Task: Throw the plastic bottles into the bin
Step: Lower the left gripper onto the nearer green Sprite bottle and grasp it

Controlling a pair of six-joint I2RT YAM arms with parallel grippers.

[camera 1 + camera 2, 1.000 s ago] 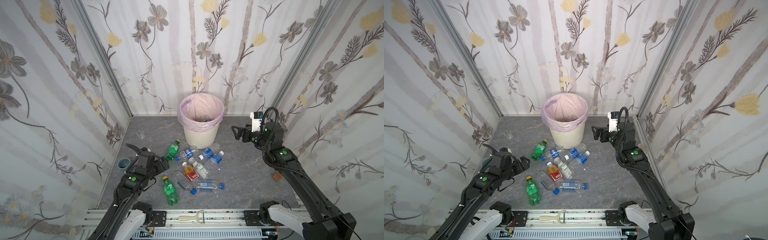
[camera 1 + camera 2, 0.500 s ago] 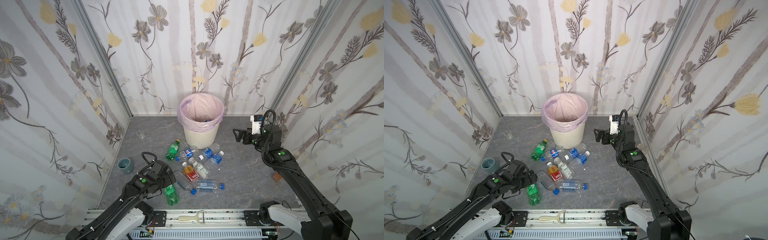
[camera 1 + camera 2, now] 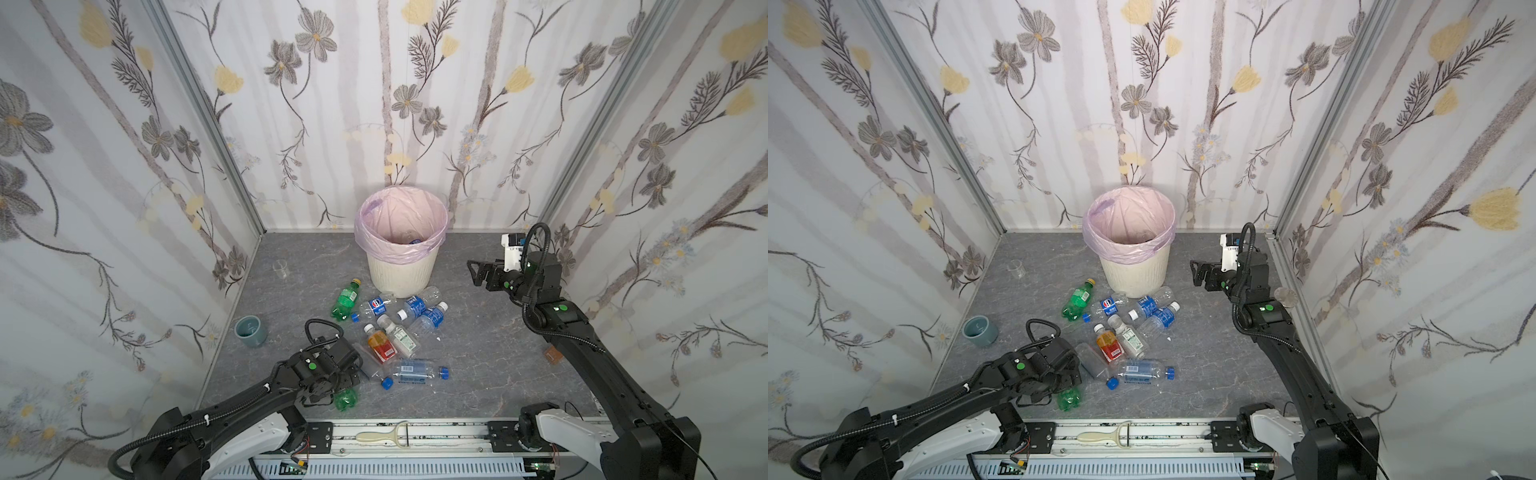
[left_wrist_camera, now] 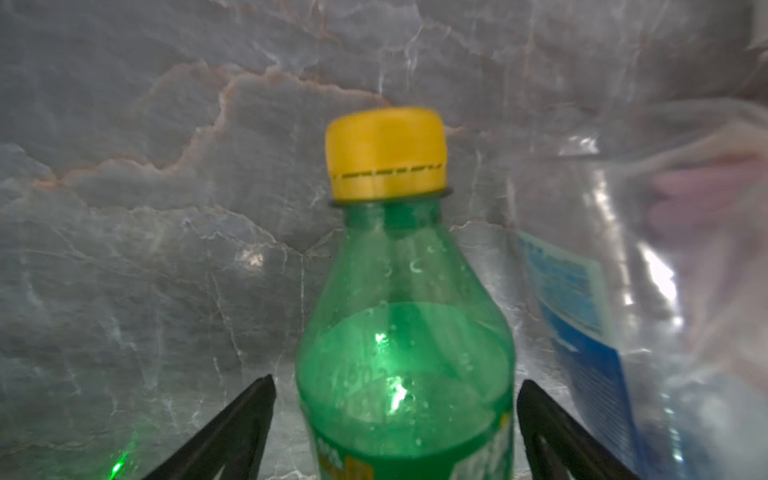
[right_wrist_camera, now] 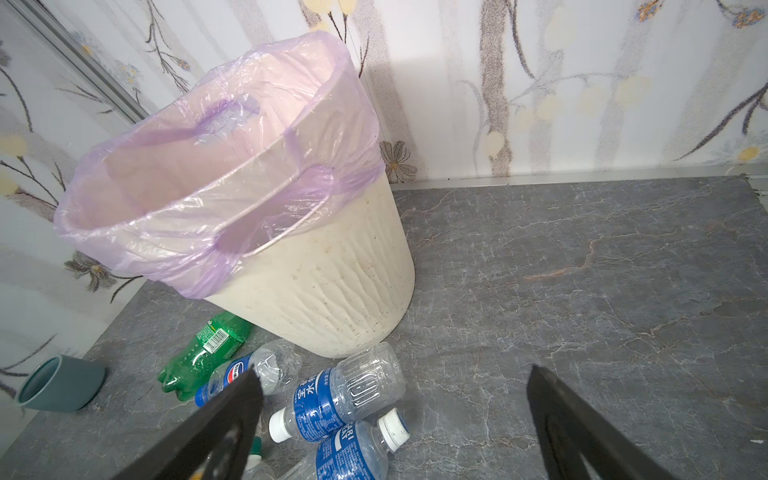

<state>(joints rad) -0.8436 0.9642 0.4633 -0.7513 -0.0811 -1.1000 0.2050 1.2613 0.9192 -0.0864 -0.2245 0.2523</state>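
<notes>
One blue-labelled bottle [image 3: 415, 240] in bin [image 3: 401, 276], left fingers [image 4: 257, 415] astride green bottle [image 4: 403, 353], right fingers [image 5: 232, 419] spread.

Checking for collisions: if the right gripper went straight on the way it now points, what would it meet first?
Probably the bin. The right gripper hangs open above the floor, aimed toward the bin's side just over the blue-labelled bottles; depth is unclear, so it might dip into those first.

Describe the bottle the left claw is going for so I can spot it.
Start at the cream ribbed bin and come forward past the bottle pile to the near table edge. The green plastic bottle with a yellow cap lies between the left claw's fingers, apart from the pile.
</notes>
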